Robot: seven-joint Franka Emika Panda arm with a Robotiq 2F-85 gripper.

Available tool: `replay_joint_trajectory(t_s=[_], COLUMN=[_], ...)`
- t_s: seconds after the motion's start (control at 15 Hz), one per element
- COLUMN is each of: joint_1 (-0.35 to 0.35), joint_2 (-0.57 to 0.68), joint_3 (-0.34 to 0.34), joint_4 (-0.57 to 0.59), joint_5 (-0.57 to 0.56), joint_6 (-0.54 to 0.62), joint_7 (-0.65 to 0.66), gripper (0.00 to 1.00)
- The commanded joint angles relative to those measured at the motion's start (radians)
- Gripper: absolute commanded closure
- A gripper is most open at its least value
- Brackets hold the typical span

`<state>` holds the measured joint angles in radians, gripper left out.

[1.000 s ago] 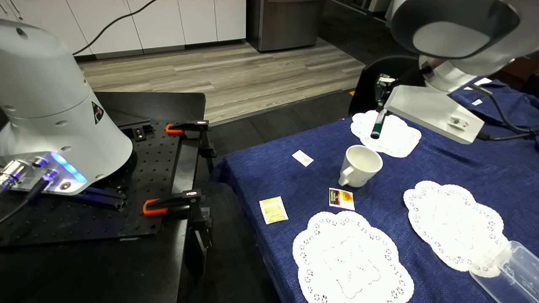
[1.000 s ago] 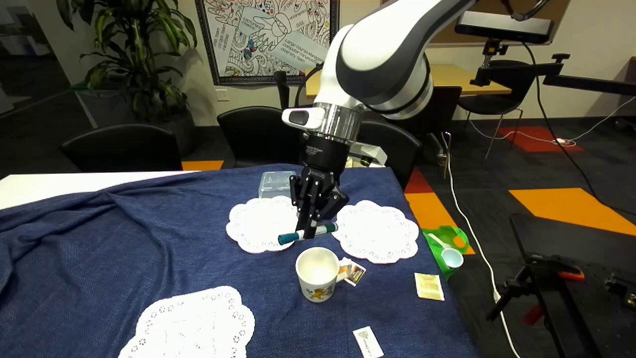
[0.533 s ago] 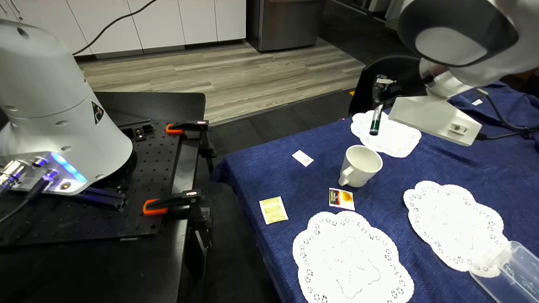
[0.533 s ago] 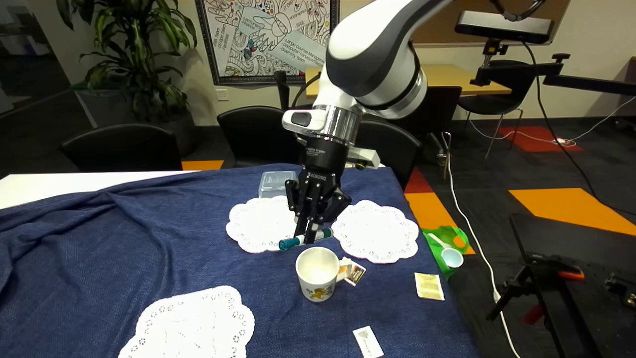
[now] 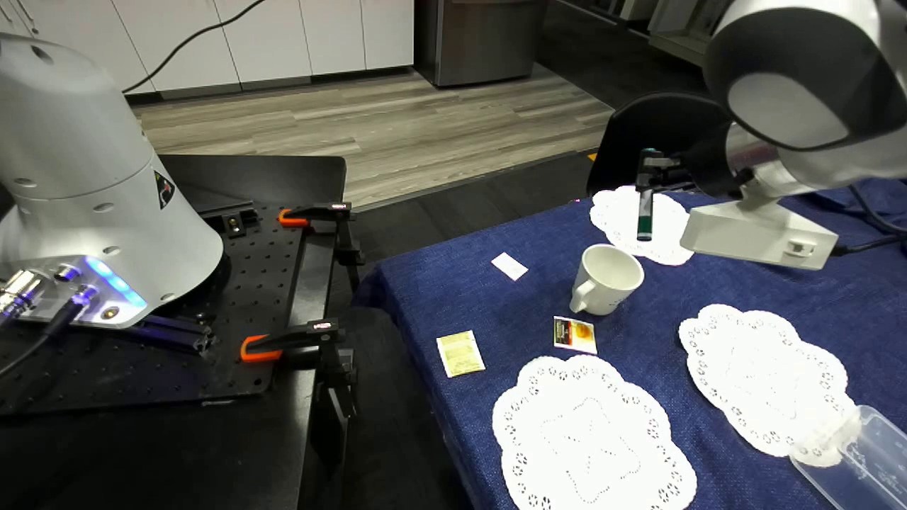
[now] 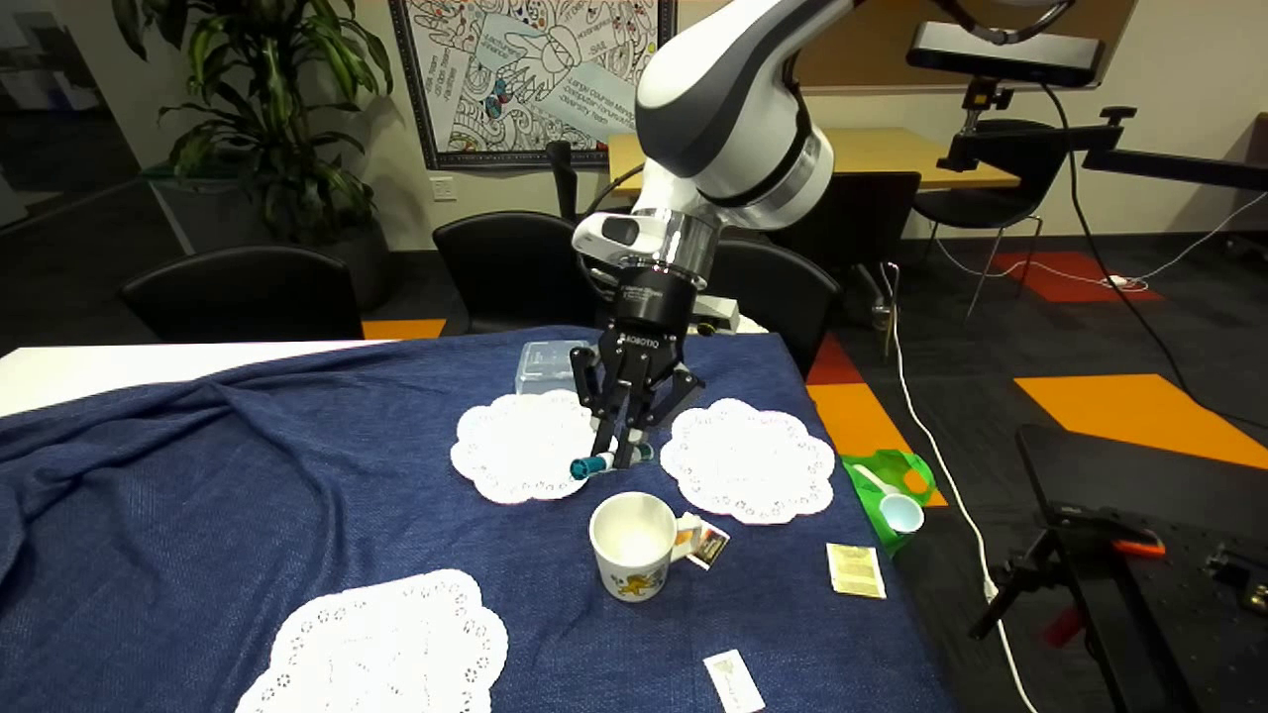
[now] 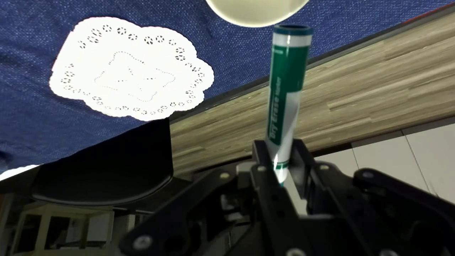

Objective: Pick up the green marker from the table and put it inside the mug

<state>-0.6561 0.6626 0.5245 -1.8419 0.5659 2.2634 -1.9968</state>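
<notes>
Jaws: clenched on the green marker (image 7: 285, 99); its barrel is pinched between the two fingers (image 7: 261, 151) of the gripper (image 7: 279, 149).
Marker: held off the table (image 6: 565, 634), across the jaws, with both ends left projecting past the fingers; "Dry Erase" can be read on it in the wrist view.
Mug (image 5: 611, 294): white, stood upright lower than the jaws and apart from the marker; its mouth is shown facing up in both exterior views, and a yellow figure can be seen on its wall in an exterior view.
Mug in the wrist view: cut off by the frame edge, near the outer end of the marker.
Cloth (image 5: 453, 283): dark blue, spread over the table beneath the jaws.
Doilies (image 6: 743, 465): three, white and lacy, laid flat on the cloth, lower than the jaws; in an exterior view two are seen behind the jaws, to either side, and the third in front, to the lower left.
Right of the jaws, in an exterior view: a printed packet (image 6: 711, 545) is set just beside the mug, a yellow packet (image 6: 855, 570) is laid farther right, and a white slip (image 6: 733, 681) is laid nearest the camera.
Box (image 6: 548, 368): clear plastic, seen behind the jaws and to their left in an exterior view.
Bench (image 5: 177, 460): black, placed well apart from the jaws, at left in an exterior view; clamps (image 5: 297, 338) with orange parts are fixed along its edge.
</notes>
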Motion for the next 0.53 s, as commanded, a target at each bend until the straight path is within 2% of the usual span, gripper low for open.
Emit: replay_joint_trajectory(t_s=[0.0,0.2,0.47], joint_1=[0.073,0.121,0.192], joint_2=[0.035,0.06,0.091], joint_3=[-0.094,-0.167,-0.275], joint_4=[0.067,0.103,0.146], joint_5=[0.112,0.203,0.284], joint_6=[-0.081,-0.162,-0.272], joint_7=[-0.129,-0.217,-0.261], gripper=[0.95,0.95,0.95])
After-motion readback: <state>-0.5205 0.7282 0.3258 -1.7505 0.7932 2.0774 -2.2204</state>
